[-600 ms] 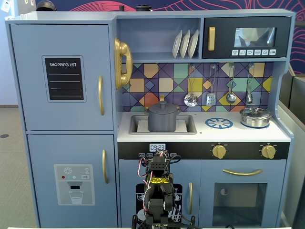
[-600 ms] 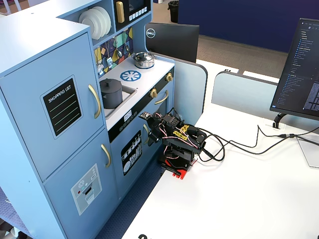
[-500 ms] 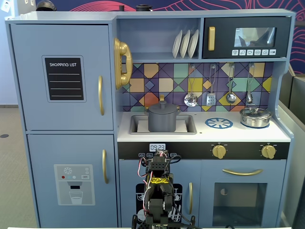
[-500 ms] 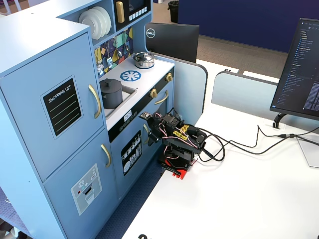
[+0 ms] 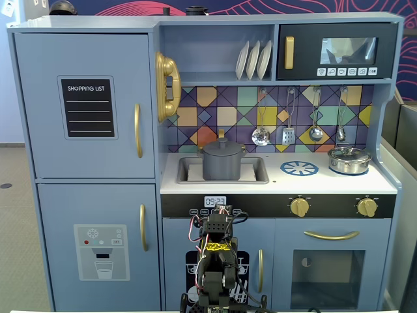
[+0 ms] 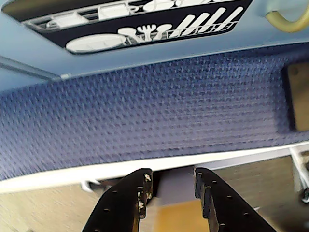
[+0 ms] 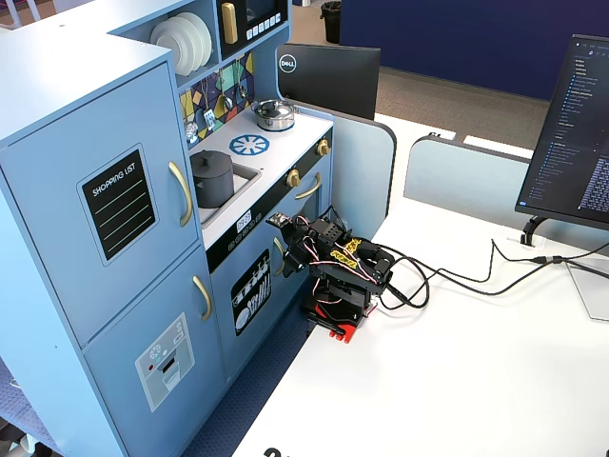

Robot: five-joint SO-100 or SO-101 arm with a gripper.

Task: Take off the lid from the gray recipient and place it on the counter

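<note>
The gray recipient stands in the sink of the toy kitchen with the lid on it, knob up. Both also show in the other fixed view, the pot under its lid. The white counter with its blue burner mark lies to the right of the sink. My arm is folded low in front of the kitchen, far below the pot. My gripper points down over the desk edge and the blue carpet, its jaws apart with nothing between them.
A shiny silver pot sits at the counter's right end. Utensils hang above the counter on the tiled back wall. The dishwasher door is close beside the arm. Cables run over the white desk, and a monitor stands to the right.
</note>
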